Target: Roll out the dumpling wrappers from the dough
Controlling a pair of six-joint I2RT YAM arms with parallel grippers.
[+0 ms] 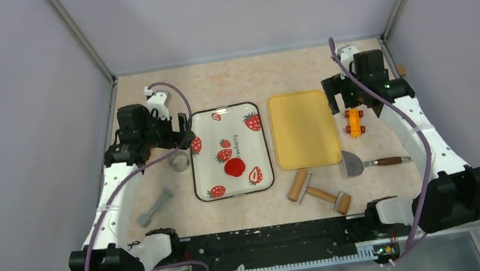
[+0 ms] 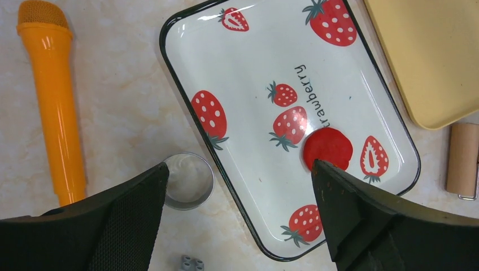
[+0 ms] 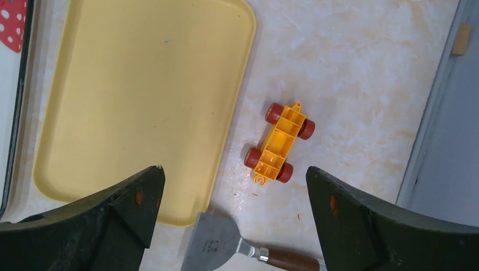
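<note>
The left gripper (image 2: 240, 169) hangs with its matte black, wedge-shaped jaws spread wide and nothing between them. In its wrist view, the dough (image 2: 328, 148) lies just above the lower-right fingertip. It is a smooth, bright red, flattened round blob on a glossy white strawberry tray (image 2: 254, 51) with a thin black rim. A small shiny metal ring (image 2: 189, 180) sits on the table just beside the tray's lower-left edge. A glossy orange toy microphone (image 2: 53, 107) with a mesh head lies at the far left.

The right gripper (image 3: 234, 169) is likewise wide apart and empty. In its wrist view, a matte pale yellow tray (image 3: 141, 96) with rounded corners fills the upper left. A yellow toy chassis (image 3: 279, 144) with red wheels is at centre, and a steel scraper (image 3: 217, 245) with a wooden handle is at the bottom edge.

In the top view, a wooden roller (image 1: 318, 193) and a grey dumbbell-shaped piece (image 1: 155, 207) lie low in the frame. The table (image 1: 230, 81) is beige and marbled, and plain lavender walls (image 1: 241, 9) enclose it.
</note>
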